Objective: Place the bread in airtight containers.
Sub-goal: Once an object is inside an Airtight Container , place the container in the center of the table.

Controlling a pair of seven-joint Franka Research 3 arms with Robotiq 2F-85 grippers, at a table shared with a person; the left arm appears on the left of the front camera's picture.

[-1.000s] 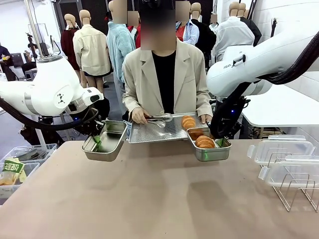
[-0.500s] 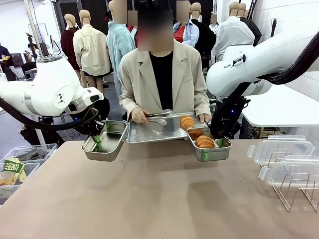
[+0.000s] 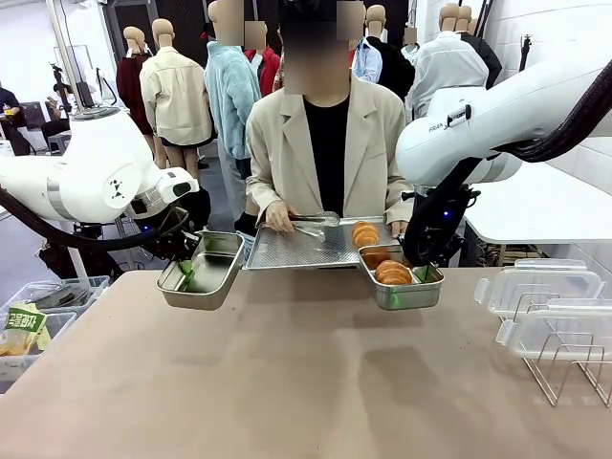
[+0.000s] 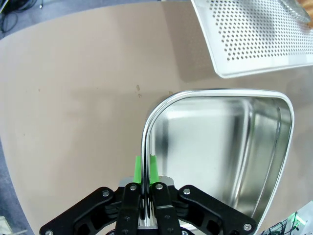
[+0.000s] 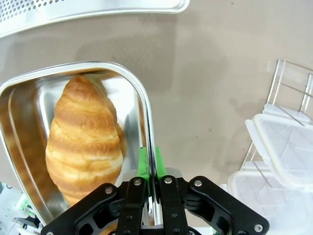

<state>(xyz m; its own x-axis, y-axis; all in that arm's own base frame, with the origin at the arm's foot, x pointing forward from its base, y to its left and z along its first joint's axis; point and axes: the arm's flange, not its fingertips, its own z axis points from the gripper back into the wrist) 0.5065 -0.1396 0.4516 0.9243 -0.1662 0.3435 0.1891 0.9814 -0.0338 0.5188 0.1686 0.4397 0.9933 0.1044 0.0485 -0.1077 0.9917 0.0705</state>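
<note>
Croissant (image 5: 83, 142) prob light, flaky, crushable (cradle mid-body, no squeeze). L jaws pinching rim of empty left tin (image 4: 145, 132), R jaws pinching rim of loaded right tin (image 5: 146, 117); both prob stiff, slick.

This is a robotics lab set up in an open hall. In the front view, two white robot arms, one at 9 o'clock (image 3: 100, 177) and one at 2 o'clock (image 3: 478, 129), flank a plain brown work table (image 3: 287, 382). At 8 o'clock, clear storage bins (image 3: 48, 301) hold packaged supplies. At 4 o'clock, a wire rack (image 3: 564, 368) props clear plastic lids (image 3: 540, 287). A white side table (image 3: 545, 206) stands at 3 o'clock. Far back at 9 o'clock, a person (image 3: 10, 120) sits at another station.
</note>
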